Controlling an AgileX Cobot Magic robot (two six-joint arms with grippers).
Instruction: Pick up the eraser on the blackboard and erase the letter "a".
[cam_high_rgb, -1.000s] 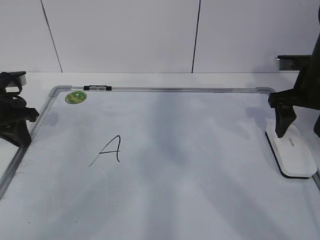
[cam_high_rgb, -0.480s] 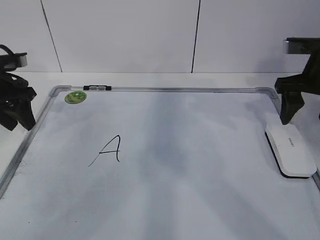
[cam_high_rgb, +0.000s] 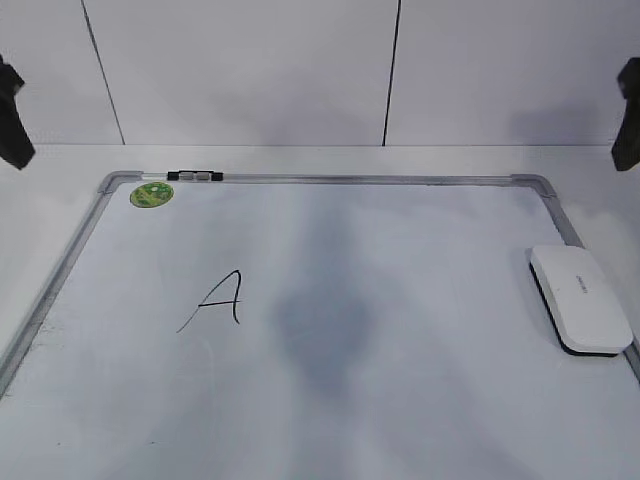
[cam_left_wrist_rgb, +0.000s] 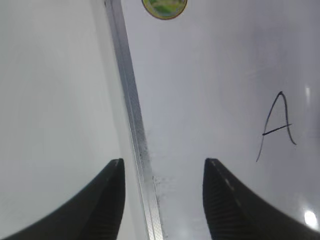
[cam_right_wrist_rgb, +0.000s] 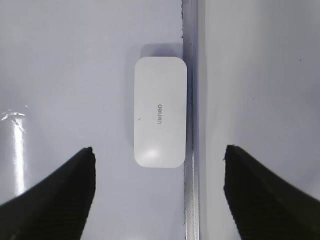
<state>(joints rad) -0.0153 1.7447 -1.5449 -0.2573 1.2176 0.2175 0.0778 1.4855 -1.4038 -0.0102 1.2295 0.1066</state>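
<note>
The white eraser (cam_high_rgb: 582, 298) lies flat on the blackboard (cam_high_rgb: 400, 240), against its right frame; it also shows in the right wrist view (cam_right_wrist_rgb: 160, 112). No cursive lowercase "a" shows anywhere; the only writing is an angular capital "A" (cam_high_rgb: 222, 298), also in the left wrist view (cam_left_wrist_rgb: 277, 125). My right gripper (cam_right_wrist_rgb: 159, 150) is open and empty, high above the eraser, just visible at the right edge of the exterior view (cam_high_rgb: 628, 115). My left gripper (cam_left_wrist_rgb: 162, 162) is open and empty above the board's left frame, at the left edge of the exterior view (cam_high_rgb: 10, 115).
A round green sticker (cam_high_rgb: 152, 194) sits at the board's far left corner, and a small black-and-silver clip (cam_high_rgb: 195, 176) rests on the far frame. The board lies on a white table (cam_high_rgb: 60, 165) before a white panelled wall.
Both arms have risen and drawn outward to the edges of the exterior view. The eraser lies where it was, uncovered by the right gripper.
</note>
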